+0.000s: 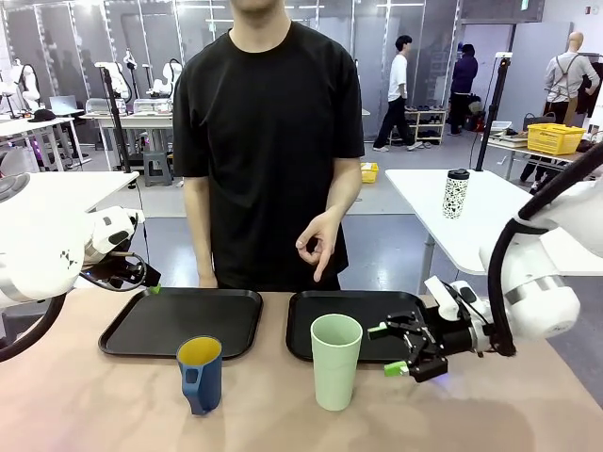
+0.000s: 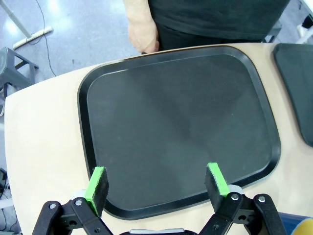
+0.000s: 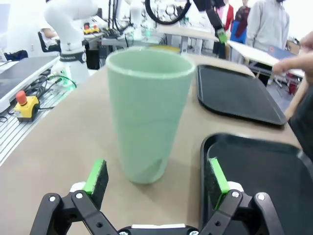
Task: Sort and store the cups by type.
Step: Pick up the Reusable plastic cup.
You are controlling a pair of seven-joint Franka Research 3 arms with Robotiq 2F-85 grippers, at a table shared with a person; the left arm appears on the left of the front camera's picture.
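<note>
Pale green tumbler point(image 1: 336, 363) point(image 3: 146, 122) is your landmark: upright on the bare table point(image 1: 94, 395), mouth up.

- Right tray point(image 1: 377, 306) point(image 3: 254, 171): black, just behind the tumbler on the person's side. From the front the tumbler's body overlaps the tray's near edge.
- Blue mug point(image 1: 200, 375): on the table to the tumbler's left, upright, yellow inside showing, well apart from it.
- Left tray point(image 1: 184, 320) point(image 2: 181, 122): black, behind the mug, farther left of the tumbler.
- Right gripper point(image 1: 386, 350) point(image 3: 155, 164): you find it just right of the tumbler, low over the table, jaws spread wide. The tumbler stands ahead of the green pads and is not touched.
- Left gripper point(image 1: 141, 280) point(image 2: 156, 181): far left of the tumbler, over the left tray's outer edge, jaws spread, nothing between the pads.
- Person's hand point(image 1: 318, 247): raised behind the tumbler, beyond the right tray, fingers curled. The other hand point(image 2: 143, 32) hangs at the left tray's far rim.
</note>
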